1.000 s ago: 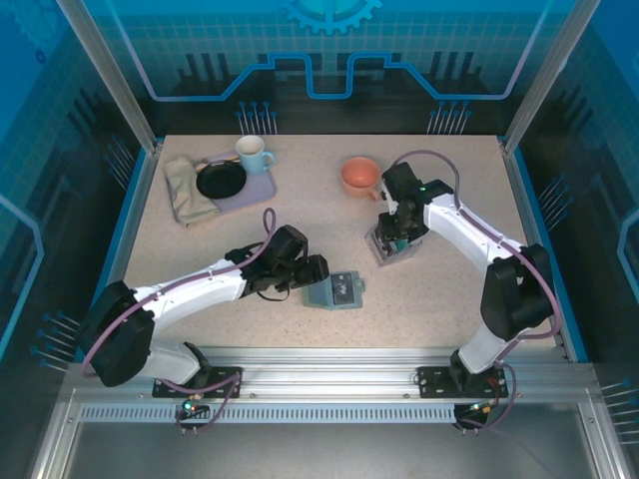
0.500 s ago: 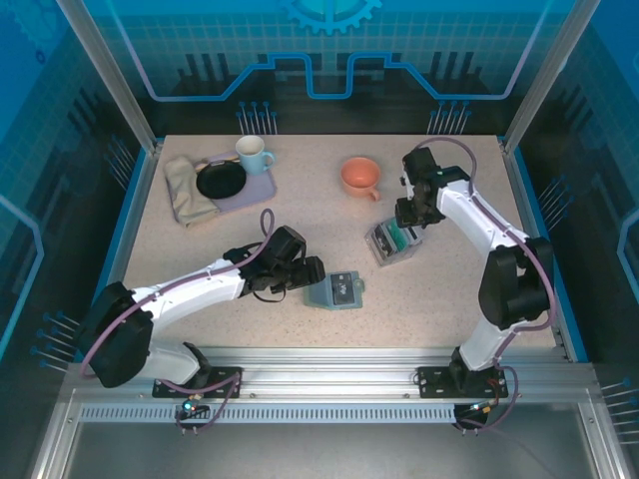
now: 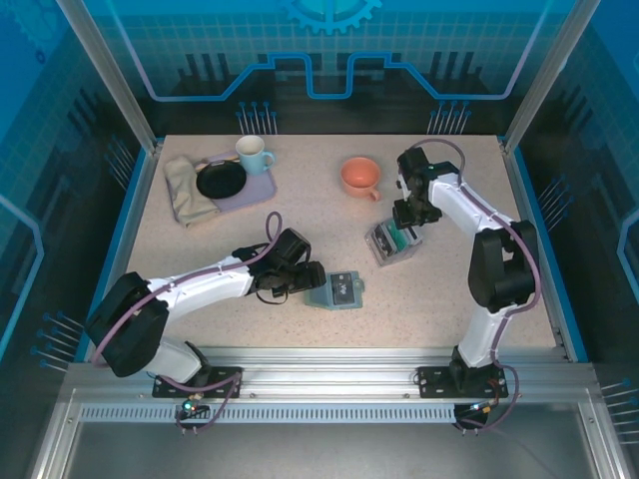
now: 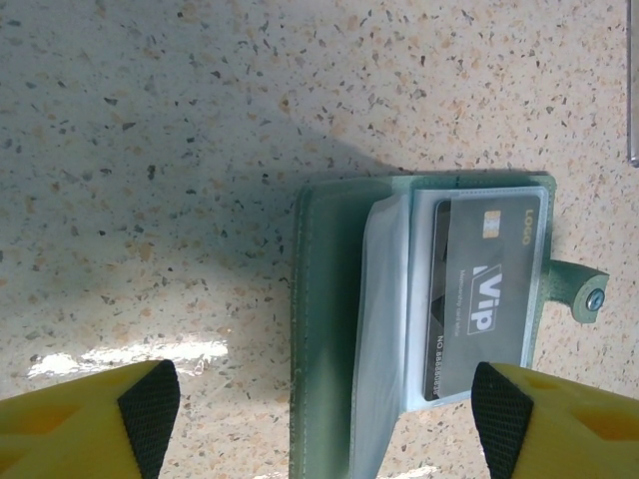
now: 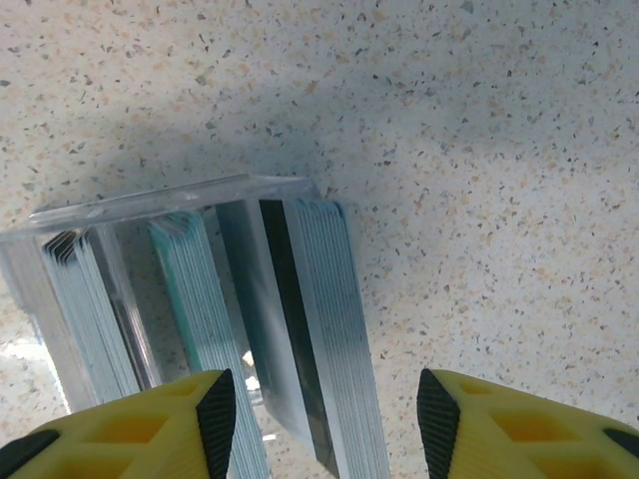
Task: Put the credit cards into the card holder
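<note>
The card holder (image 3: 335, 290) lies open on the table, grey-green, with a snap tab (image 4: 584, 291) on its right edge. A dark card marked VIP (image 4: 484, 299) sits in its clear sleeve. My left gripper (image 3: 312, 277) is at the holder's left side, open (image 4: 324, 419), its pads level with the holder's near edge and apart from it. The credit cards (image 5: 324, 329) stand on edge in stacks inside a clear plastic box (image 3: 391, 242), teal ones (image 5: 195, 299) in the middle. My right gripper (image 5: 327, 419) hovers open over the box (image 5: 150, 205), astride the right-hand stack, not touching it.
An orange cup (image 3: 359, 177) stands behind the box. At the back left are a lavender tray (image 3: 262, 186) with a black plate (image 3: 221, 181) and a pale blue mug (image 3: 253, 154), and a folded beige cloth (image 3: 185, 190). Blue walls ring the table.
My right gripper has shifted sideways over the card box and its jaws have spread wider; that arm's elbow has swung in. The left gripper has barely shifted beside the holder.
</note>
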